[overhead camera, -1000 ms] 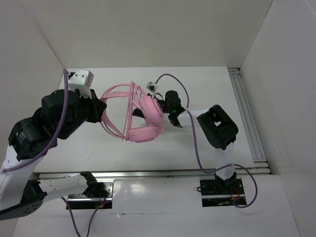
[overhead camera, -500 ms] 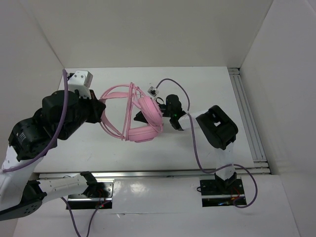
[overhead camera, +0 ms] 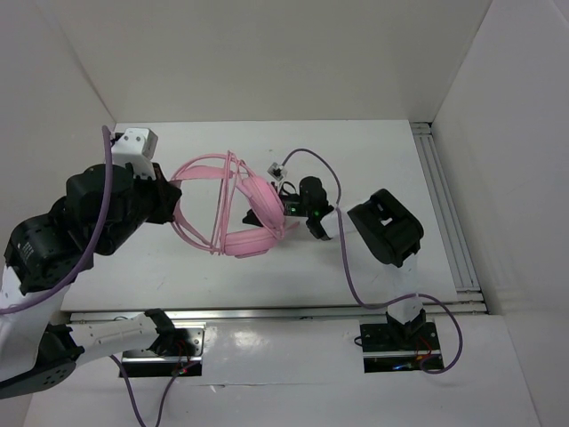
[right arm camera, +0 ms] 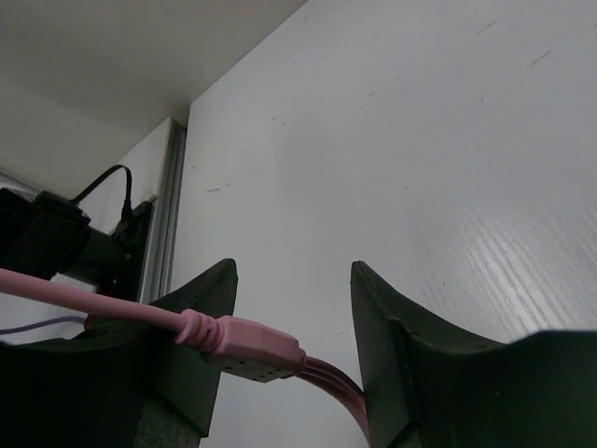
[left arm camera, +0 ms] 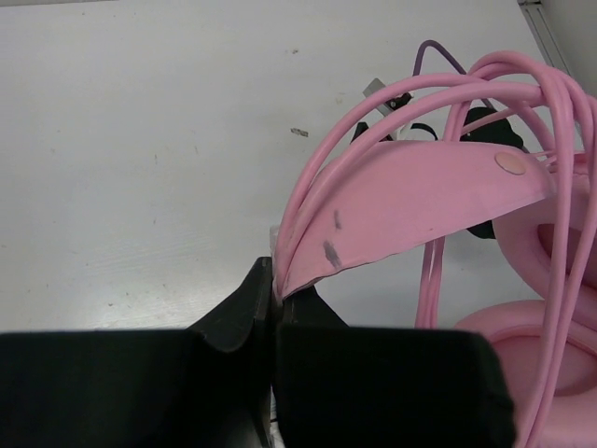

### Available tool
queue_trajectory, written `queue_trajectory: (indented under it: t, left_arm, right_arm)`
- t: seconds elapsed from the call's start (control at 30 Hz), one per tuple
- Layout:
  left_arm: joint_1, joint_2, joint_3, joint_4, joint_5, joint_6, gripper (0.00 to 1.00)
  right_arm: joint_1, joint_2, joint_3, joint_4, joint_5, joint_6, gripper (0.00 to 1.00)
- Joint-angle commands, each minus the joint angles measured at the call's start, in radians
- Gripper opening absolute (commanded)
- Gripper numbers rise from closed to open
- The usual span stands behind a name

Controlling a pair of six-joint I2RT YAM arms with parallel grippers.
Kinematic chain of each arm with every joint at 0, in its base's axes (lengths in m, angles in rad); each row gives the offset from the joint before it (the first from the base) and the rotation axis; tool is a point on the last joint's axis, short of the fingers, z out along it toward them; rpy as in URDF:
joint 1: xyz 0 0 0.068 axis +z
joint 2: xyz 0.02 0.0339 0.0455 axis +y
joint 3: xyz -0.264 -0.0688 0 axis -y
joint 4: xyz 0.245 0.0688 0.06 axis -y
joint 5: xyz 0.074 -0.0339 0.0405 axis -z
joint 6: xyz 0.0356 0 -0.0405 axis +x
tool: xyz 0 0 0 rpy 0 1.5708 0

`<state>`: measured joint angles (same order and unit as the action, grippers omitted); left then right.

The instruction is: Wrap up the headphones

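Observation:
The pink headphones point(overhead camera: 238, 213) hang above the table between my two arms, the thin pink cable looped several times over the double headband. My left gripper point(overhead camera: 169, 201) is shut on the headband's flat pink pad point(left arm camera: 410, 201), its jaws pressed together at the pad's lower tip point(left arm camera: 278, 291). The ear cups point(left arm camera: 550, 280) hang at the right of the left wrist view. My right gripper point(overhead camera: 316, 222) sits just right of the ear cups. It is open point(right arm camera: 294, 280), with the cable's pink plug point(right arm camera: 247, 350) lying loose between its fingers, against the left finger point(right arm camera: 201, 317).
A metal rail point(overhead camera: 449, 209) runs along the table's right edge and another point(overhead camera: 267, 313) along the near edge. White walls enclose the table on the left, back and right. My right arm's purple cable point(overhead camera: 347, 258) hangs beside its elbow.
My left arm has shifted the headphones a little left and toward me. My right gripper has swung round from the upper ear cup toward the near side, with the cable end.

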<state>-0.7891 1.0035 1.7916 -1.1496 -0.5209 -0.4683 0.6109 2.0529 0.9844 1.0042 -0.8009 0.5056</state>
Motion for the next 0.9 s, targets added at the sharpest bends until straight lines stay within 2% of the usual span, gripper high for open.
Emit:
queue_trajectory:
  t: [0.0,0.1,0.33,0.43,0.47,0.53,0.67,0.7,0.73,0.83,0.87]
  left_arm:
    - [-0.004,-0.028,0.077,0.243,0.007,-0.076,0.0]
    - [-0.004,-0.028,0.057,0.252,0.007,-0.076,0.0]
    - [-0.004,-0.028,0.048,0.261,0.007,-0.076,0.0]
    - [-0.004,-0.028,0.048,0.261,-0.025,-0.088,0.0]
    - [-0.004,-0.028,0.039,0.261,-0.042,-0.089,0.0]
    - [-0.004,-0.037,0.038,0.261,-0.071,-0.11,0.0]
    - [-0.004,-0.028,0.029,0.252,-0.177,-0.142,0.0]
    - [-0.004,-0.028,0.029,0.243,-0.209,-0.142,0.0]
    - [-0.004,-0.019,0.029,0.243,-0.223,-0.151,0.0]
    - [-0.004,0.004,0.061,0.243,-0.234,-0.151,0.0]
    - [-0.004,0.004,0.075,0.243,-0.243,-0.151,0.0]
  right_arm:
    - [-0.002,0.024,-0.018,0.102,0.0,0.033,0.6]
    - [-0.002,0.0,-0.027,0.177,-0.032,0.077,0.6]
    - [-0.002,-0.034,-0.027,0.126,-0.041,0.051,0.61]
    - [-0.002,-0.034,-0.062,0.265,-0.084,0.141,0.61]
    - [-0.002,-0.043,-0.084,0.377,-0.11,0.175,0.61]
    - [-0.002,-0.043,-0.095,0.454,-0.119,0.253,0.55]
    - [0.007,-0.071,-0.079,0.467,-0.156,0.264,0.26]
    - [0.007,-0.08,-0.069,0.432,-0.156,0.264,0.22]
    - [0.007,-0.08,-0.069,0.415,-0.165,0.254,0.25]
    - [0.007,-0.103,-0.059,0.349,-0.165,0.212,0.44]
    - [0.007,-0.112,-0.059,0.34,-0.165,0.212,0.46]
